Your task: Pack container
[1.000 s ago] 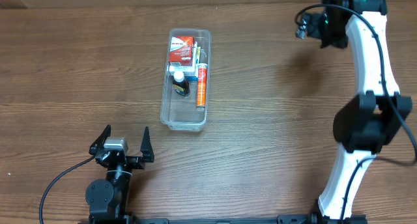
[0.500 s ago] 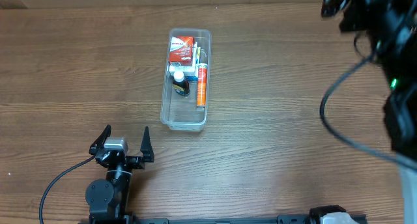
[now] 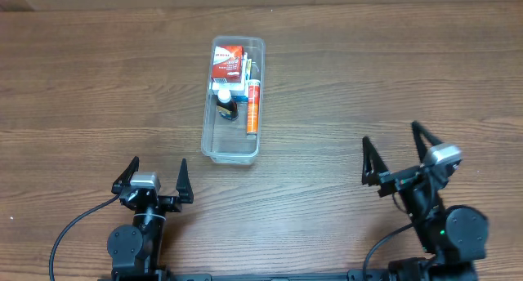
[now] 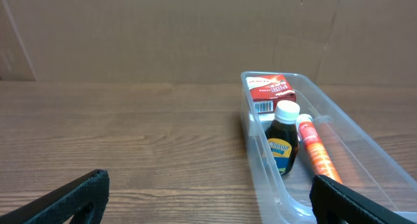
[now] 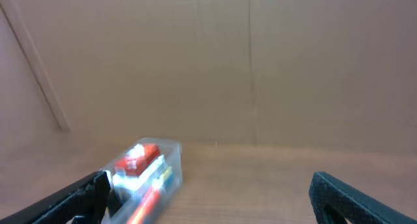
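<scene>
The clear plastic container (image 3: 231, 146) lies lengthwise at the table's upper middle. It holds a red and white box (image 3: 226, 62), a dark bottle with a white cap (image 3: 225, 104) and an orange tube (image 3: 253, 108). My left gripper (image 3: 154, 180) is open and empty at the front left, below the container. My right gripper (image 3: 394, 155) is open and empty at the front right. The left wrist view shows the container (image 4: 260, 165), the box (image 4: 272, 92), the bottle (image 4: 283, 137) and the tube (image 4: 319, 152) ahead to the right. The right wrist view shows the container (image 5: 171, 160), blurred, at lower left.
The table is brown wood (image 3: 343, 93). A cardboard wall (image 4: 163, 35) stands behind the table's far edge. Both arm bases and their cables sit at the front edge.
My right arm has swung from the far right back corner down to the front right of the table, gripper open. The left arm and the container have not moved.
</scene>
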Motion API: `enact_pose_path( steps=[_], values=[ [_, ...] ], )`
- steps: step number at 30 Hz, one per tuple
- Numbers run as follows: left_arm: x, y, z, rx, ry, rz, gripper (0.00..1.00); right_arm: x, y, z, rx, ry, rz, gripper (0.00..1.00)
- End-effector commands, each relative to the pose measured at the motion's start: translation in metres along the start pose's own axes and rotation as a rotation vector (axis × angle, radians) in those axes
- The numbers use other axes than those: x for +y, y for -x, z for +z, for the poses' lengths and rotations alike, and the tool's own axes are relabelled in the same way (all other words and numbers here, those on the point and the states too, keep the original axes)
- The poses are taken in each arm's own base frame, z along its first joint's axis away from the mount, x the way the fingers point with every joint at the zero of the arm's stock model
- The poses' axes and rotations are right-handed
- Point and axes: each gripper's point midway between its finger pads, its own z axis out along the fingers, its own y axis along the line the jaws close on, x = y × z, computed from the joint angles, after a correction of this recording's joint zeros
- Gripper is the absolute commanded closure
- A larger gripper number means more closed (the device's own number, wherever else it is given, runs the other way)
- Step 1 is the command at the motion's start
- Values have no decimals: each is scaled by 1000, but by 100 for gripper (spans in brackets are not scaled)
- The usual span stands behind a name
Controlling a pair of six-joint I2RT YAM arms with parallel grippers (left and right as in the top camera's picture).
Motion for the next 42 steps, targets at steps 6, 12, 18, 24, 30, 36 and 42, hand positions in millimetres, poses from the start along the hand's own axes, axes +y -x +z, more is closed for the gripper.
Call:
enact_pose_path(
  steps=[6, 12, 18, 24, 30, 36, 42],
  values=[
    [0, 0, 0, -3, -1, 19, 0, -8, -60, -13, -8, 19, -11, 0],
    [0, 0, 0, -3, -1, 19, 0, -24, -88, -14, 24, -57, 2, 0],
    [0, 0, 0, -3, -1, 19, 0, -43, -97, -17, 56, -165, 8, 0],
    [0, 0, 0, -3, -1, 19, 0, -43, -97, -17, 57, -161, 9, 0],
    [0, 0, 0, -3, -1, 19, 0, -42, -97, -17, 56, -159, 15, 0],
    [0, 0, 0, -3, -1, 19, 0, -42, -97, -17, 55, -159, 15, 0],
    [0, 0, 0, -3, -1, 19, 0, -42, -97, -17, 55, -159, 15, 0]
  ],
)
